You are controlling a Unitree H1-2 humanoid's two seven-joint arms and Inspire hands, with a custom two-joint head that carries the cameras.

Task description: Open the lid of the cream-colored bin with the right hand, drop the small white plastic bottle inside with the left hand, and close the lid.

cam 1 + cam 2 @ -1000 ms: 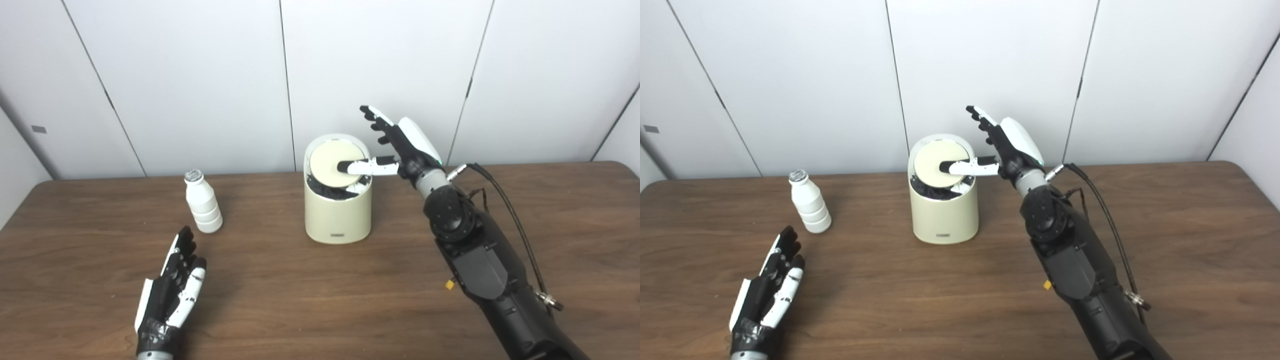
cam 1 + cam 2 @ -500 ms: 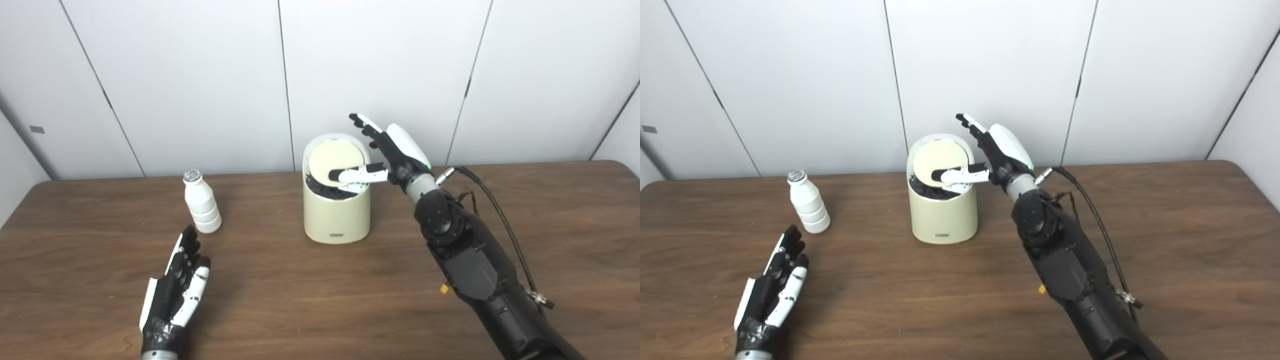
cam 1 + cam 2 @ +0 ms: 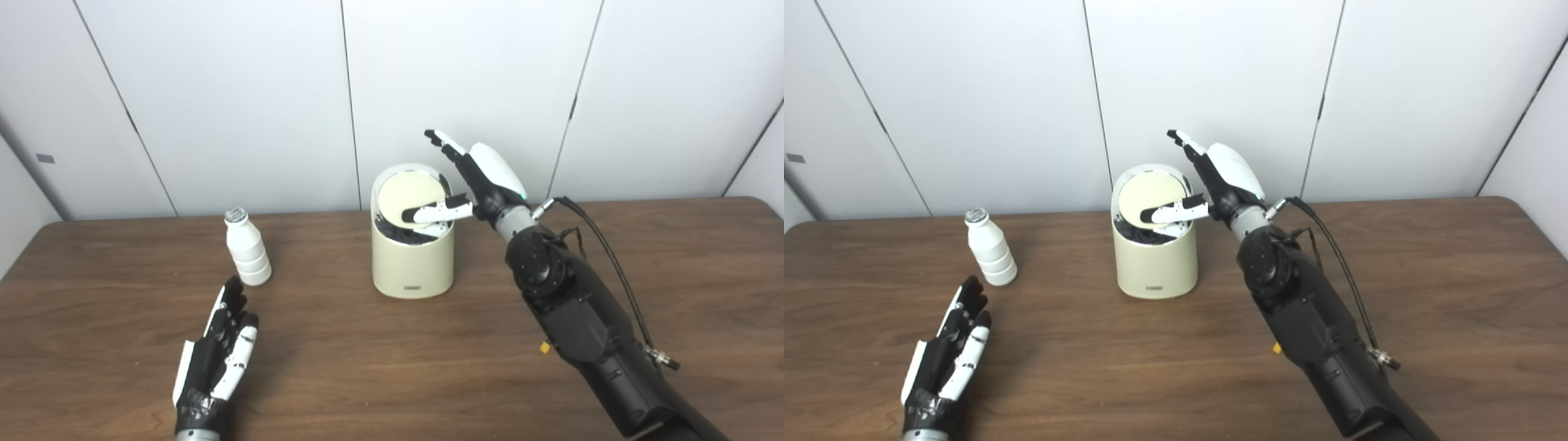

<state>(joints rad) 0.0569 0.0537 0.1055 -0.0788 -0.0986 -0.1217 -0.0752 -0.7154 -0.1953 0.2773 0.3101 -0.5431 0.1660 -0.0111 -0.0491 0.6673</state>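
The cream-colored bin (image 3: 413, 260) stands at the table's middle, near the wall. Its round lid (image 3: 405, 191) is shut, with a dark glossy rim beneath its lower edge. My right hand (image 3: 474, 180) is open at the bin's right rim, thumb lying across the lid's lower right part, fingers raised above and behind the rim. The small white plastic bottle (image 3: 247, 248) stands upright left of the bin, silver cap on top. My left hand (image 3: 217, 358) is held open above the table, in front of the bottle and apart from it.
A brown wooden table (image 3: 392, 367) carries everything, with white wall panels right behind it. A black cable (image 3: 603, 242) runs along my right forearm. The table's rounded corners show at far left and far right.
My right hand has shifted left toward the bin, its thumb sliding lower and further across the shut lid. My left hand crept slightly to the right. The bottle has not moved.
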